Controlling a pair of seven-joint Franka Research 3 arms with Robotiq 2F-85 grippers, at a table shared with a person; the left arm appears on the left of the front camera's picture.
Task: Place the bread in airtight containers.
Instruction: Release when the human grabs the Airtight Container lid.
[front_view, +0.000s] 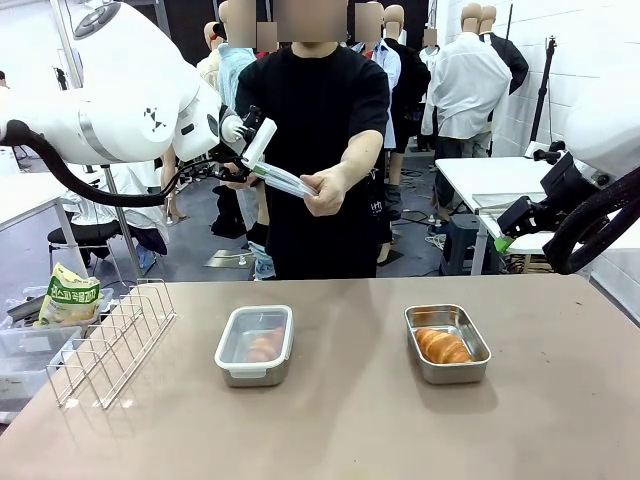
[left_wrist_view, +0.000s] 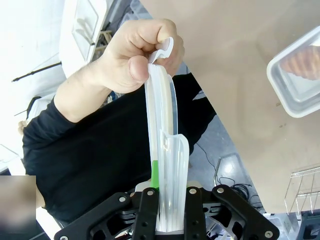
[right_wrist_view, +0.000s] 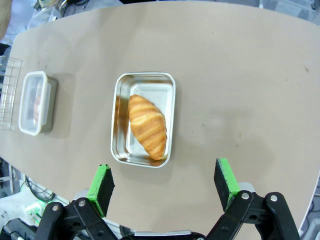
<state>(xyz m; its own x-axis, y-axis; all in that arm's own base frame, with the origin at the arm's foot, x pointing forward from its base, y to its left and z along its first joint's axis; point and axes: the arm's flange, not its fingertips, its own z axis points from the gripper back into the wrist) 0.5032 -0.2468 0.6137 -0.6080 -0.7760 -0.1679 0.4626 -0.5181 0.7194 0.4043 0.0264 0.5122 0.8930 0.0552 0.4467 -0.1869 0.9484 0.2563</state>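
Note:
My left gripper (front_view: 248, 160) is raised above the table's far edge, shut on one end of a translucent white lid (front_view: 282, 181). A person's hand (front_view: 325, 190) pinches the lid's other end. In the left wrist view the lid (left_wrist_view: 162, 115) stands edge-on between my fingers (left_wrist_view: 155, 175), with the hand (left_wrist_view: 125, 60) on its clip tab. One steel container (front_view: 254, 345) sits lidded with a croissant dimly visible inside. The other container (front_view: 470, 368) stands open and holds a golden croissant (front_view: 442, 346). My right gripper (right_wrist_view: 163, 182) hangs open above the table's right side.
A wire rack (front_view: 110, 340) lies at the table's left, beside a yellow-green bag (front_view: 68, 295) and a clear bin (front_view: 25, 350). The person stands at the far edge. The lidded container (right_wrist_view: 35, 102) is well left of the open one. Bare tabletop (front_view: 350, 420) lies in front.

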